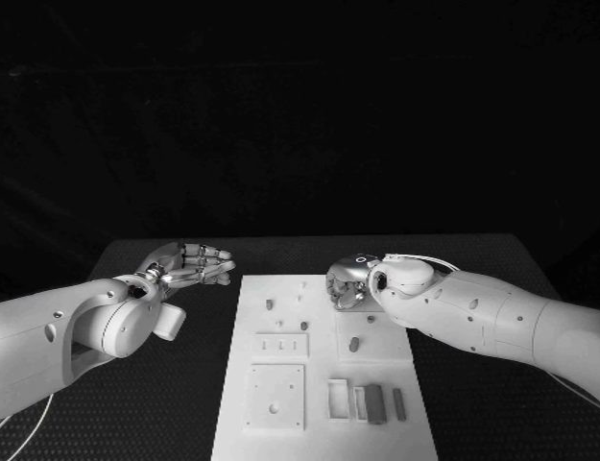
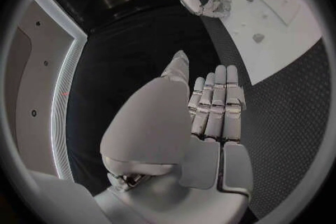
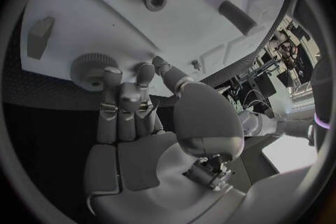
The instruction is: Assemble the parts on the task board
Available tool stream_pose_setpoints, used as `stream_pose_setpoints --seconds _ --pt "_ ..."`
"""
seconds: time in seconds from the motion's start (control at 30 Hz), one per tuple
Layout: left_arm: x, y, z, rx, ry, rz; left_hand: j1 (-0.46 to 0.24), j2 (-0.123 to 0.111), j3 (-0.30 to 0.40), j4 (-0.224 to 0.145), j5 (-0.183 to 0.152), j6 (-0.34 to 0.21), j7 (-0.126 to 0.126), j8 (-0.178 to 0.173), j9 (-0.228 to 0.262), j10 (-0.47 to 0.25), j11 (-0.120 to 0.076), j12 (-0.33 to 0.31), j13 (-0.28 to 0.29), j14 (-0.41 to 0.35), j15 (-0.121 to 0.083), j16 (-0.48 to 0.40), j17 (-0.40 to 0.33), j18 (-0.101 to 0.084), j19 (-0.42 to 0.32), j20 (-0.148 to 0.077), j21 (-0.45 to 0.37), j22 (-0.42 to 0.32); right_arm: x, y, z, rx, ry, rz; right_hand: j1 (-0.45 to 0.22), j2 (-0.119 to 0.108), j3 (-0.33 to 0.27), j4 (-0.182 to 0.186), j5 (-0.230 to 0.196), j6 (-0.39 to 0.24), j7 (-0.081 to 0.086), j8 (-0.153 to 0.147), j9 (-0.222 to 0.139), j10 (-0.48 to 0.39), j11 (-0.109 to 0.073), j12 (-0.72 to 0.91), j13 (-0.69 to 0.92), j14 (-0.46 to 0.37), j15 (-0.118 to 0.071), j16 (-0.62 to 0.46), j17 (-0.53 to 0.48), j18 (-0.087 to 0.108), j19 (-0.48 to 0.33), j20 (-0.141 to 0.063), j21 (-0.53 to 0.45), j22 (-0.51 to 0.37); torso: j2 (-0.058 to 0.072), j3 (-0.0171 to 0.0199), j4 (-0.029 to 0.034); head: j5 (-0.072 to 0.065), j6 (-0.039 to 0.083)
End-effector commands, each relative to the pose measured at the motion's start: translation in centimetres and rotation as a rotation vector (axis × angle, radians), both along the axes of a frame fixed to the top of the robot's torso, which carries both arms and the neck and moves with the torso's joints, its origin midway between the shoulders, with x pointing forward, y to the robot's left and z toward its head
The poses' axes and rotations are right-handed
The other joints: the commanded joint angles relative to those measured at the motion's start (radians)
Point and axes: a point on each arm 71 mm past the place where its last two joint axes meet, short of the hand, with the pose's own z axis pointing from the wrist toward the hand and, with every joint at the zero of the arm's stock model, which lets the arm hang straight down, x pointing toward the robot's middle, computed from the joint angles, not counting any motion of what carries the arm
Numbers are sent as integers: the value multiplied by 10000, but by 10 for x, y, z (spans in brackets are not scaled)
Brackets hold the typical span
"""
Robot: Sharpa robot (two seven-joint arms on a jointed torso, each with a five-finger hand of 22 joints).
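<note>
a black table (image 1: 493, 259) stands against a dark background.

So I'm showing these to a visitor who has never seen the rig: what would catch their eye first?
Probably the white board lying lengthwise down the middle of the black table, with small grey parts scattered over its far half. Next, the right robot hand bent down over the board's far right part, its fingertips at a ridged wheel there, while the left robot hand hovers open beside the board's far left corner.

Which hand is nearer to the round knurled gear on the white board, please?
Right. The right hand has fingertips at the gear; the left hand hovers off the board's left edge.
</note>
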Motion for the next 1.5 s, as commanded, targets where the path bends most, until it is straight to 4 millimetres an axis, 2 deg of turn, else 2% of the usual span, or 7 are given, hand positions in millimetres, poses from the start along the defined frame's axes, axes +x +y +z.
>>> stream_pose_setpoints --seconds 0.03,0.27,0.4,0.67,1.07,1.5 --pt "0 -2 1 -127 -18 -166 -109 19 -47 5 -37 -43 196 -49 -16 11 66 -39 -15 78 -3 -60 18 -50 51 -10 -51 -14 -3 0 -7 -168 359 103 -36 103 68 14 51 114 -13 57 21 107 -13 65 61 38 -30 84 28 157 -24 -85 71 243 22 5 -6 -7 -22" --pt "0 -2 1 -131 -3 -172 -164 43 -56 7 -37 -45 197 -56 -22 14 68 -54 -18 82 -3 -80 34 -54 54 -12 -61 -17 -3 -2 -7 -216 411 51 -100 453 160 12 54 350 -72 146 72 186 -70 169 193 48 -80 269 99 157 -92 -100 169 233 29 1 5 -23 -41" --pt "0 -1 1 -123 13 -160 -180 48 -57 6 -37 -46 196 -59 -25 13 69 -61 -19 82 -3 -88 39 -55 55 -13 -64 -18 -3 -4 -7 -235 413 12 -89 505 184 -6 56 359 -79 141 73 190 -76 183 219 39 -87 300 112 157 -104 -108 197 234 37 9 3 -27 -18" --pt "0 -1 1 -139 28 -200 -303 15 -88 9 -42 -56 187 -73 -35 8 67 -91 -26 80 2 -125 65 -62 53 -12 -84 -23 -3 -7 -8 -283 437 -57 -169 349 143 6 48 308 -68 86 58 228 -66 235 289 52 -79 394 140 157 -89 -124 295 234 59 9 0 -42 10" --pt "0 -1 0 -138 51 -208 -351 -28 -99 3 -45 -92 167 -98 -48 -19 53 -131 -35 74 4 -162 89 -65 47 -13 -104 -27 -2 -11 -7 -302 324 -189 -278 -32 149 52 48 -180 70 -232 -84 183 63 242 371 5 40 453 126 157 -126 -133 380 209 81 16 2 -58 50" --pt "0 -1 1 -135 45 -197 -360 -32 -96 1 -46 -105 155 -106 -53 -22 44 -144 -37 73 5 -177 102 -65 46 -13 -112 -28 -3 -14 -7 -324 348 -195 -298 -25 184 63 55 -161 76 -230 -90 186 71 257 398 6 51 479 122 157 -121 -136 401 206 101 20 -1 -80 81"
